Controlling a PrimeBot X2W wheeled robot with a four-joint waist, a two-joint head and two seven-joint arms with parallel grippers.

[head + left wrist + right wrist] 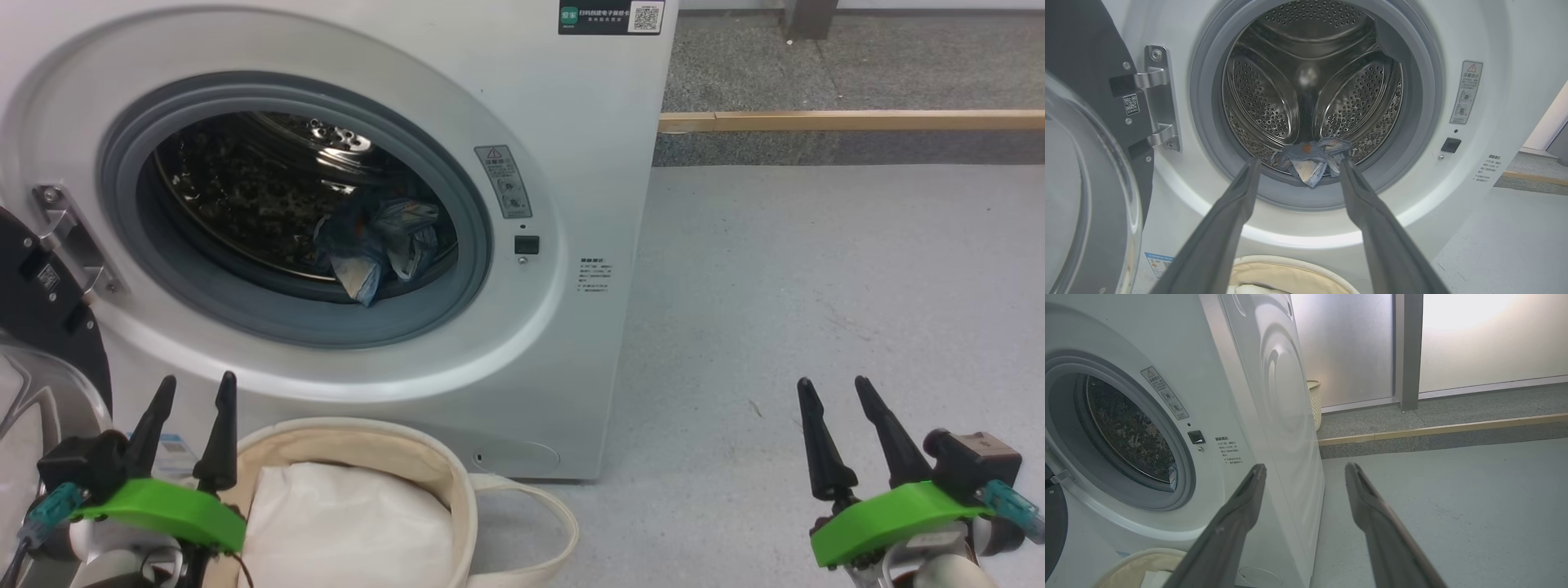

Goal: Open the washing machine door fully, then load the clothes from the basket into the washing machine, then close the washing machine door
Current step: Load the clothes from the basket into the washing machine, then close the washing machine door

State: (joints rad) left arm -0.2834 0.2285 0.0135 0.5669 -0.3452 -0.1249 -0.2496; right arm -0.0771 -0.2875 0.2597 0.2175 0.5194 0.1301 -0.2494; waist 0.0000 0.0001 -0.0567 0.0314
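With the left gripper [198, 378] and right gripper [833, 381] spread and empty, best push the clothes [380, 245] off the drum's [245, 188] front edge before shutting the door [37, 310].

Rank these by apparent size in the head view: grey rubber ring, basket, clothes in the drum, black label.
1. grey rubber ring
2. basket, though partly cut off and nearer the camera
3. clothes
4. black label

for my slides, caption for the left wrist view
Open left gripper faces the washing machine, clothes lying in its drum
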